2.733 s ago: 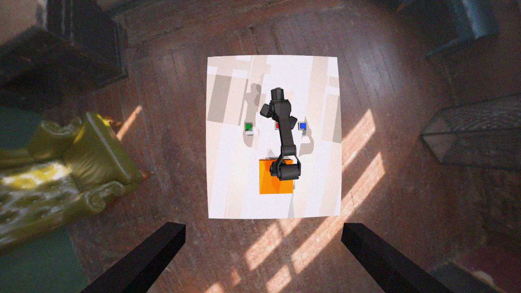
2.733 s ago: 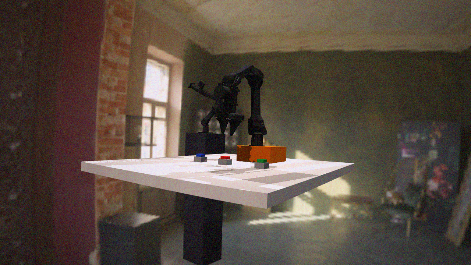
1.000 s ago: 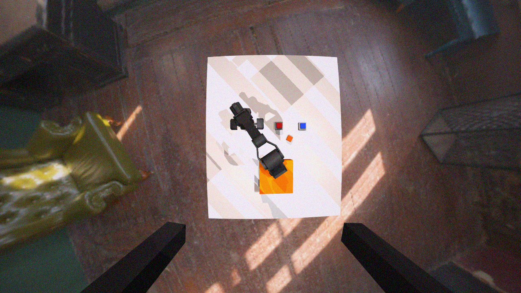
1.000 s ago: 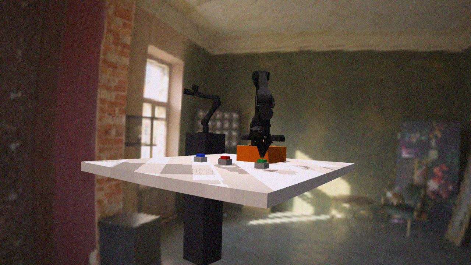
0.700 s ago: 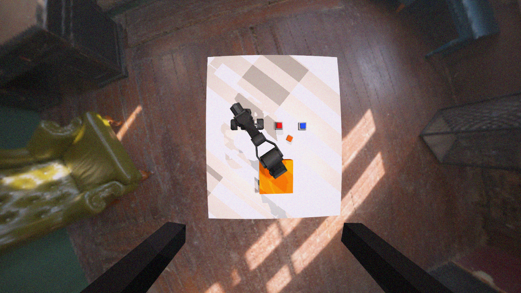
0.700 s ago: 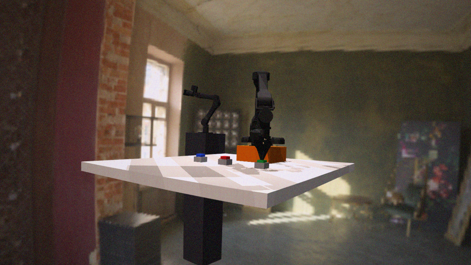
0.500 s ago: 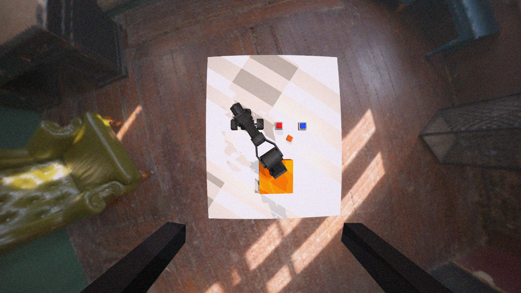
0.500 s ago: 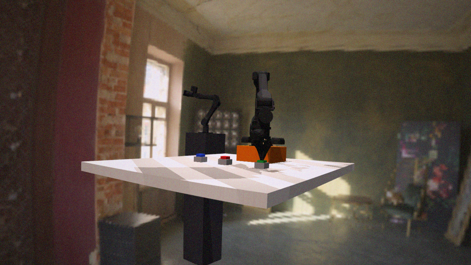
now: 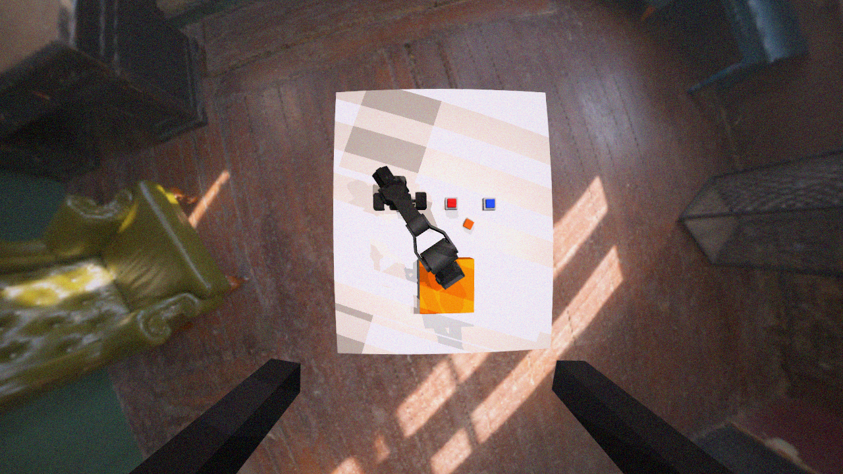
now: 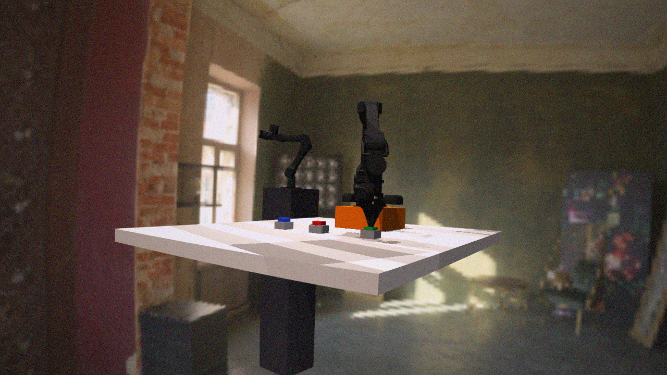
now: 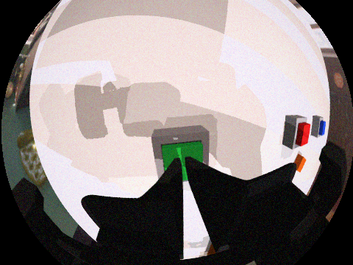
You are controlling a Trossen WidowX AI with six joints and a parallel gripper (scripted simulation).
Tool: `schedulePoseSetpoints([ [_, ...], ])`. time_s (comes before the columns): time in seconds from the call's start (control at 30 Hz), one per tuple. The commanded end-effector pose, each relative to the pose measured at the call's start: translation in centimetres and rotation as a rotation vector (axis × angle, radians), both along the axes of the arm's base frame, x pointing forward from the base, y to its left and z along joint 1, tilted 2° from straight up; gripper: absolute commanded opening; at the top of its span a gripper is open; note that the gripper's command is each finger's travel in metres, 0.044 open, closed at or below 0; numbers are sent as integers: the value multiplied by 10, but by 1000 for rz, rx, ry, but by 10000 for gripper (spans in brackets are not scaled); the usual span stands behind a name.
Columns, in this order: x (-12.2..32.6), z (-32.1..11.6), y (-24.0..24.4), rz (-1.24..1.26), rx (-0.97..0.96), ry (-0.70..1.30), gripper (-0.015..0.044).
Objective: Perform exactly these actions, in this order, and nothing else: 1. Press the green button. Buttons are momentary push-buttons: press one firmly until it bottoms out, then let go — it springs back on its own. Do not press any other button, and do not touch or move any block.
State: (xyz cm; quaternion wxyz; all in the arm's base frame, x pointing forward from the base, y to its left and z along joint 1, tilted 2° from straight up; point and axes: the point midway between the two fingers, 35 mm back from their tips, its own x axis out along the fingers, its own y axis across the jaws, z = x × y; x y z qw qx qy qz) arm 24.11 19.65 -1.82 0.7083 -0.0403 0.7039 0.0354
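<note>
Now the closed end effector [image 11: 184, 164] touches the green button [image 11: 176, 153] — tips down.

Three buttons [image 11: 182, 153], two orange blocks [image 9: 467, 223].

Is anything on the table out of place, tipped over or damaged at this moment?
Nothing stands out. The green button sits flat under the shut pincer; the red button, blue button and small orange block show no damage.

No text, label, brand or number can be read anywhere.
</note>
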Motion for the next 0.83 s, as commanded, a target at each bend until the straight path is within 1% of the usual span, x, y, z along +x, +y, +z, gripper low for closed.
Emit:
schedulePoseSetpoints([
  [0.0, -2, -2, -1, -3, -2, 9, 20],
  [0.13, 0, 2, 0, 0, 0, 1, 20],
  [0.23, -2, 28, 0, -3, -2, 8, 20],
  [0.4, -2, 31, -1, -3, -2, 9, 20],
  [0.47, -3, 41, 6, -5, 2, 5, 72],
  [0.57, -16, 82, 27, -4, 3, 8, 151],
  [0.6, -19, 90, 30, -3, 1, 9, 178],
  [0.77, -20, 92, 31, -3, 1, 10, 309],
  [0.8, -20, 92, 31, -3, 1, 10, 309],
])
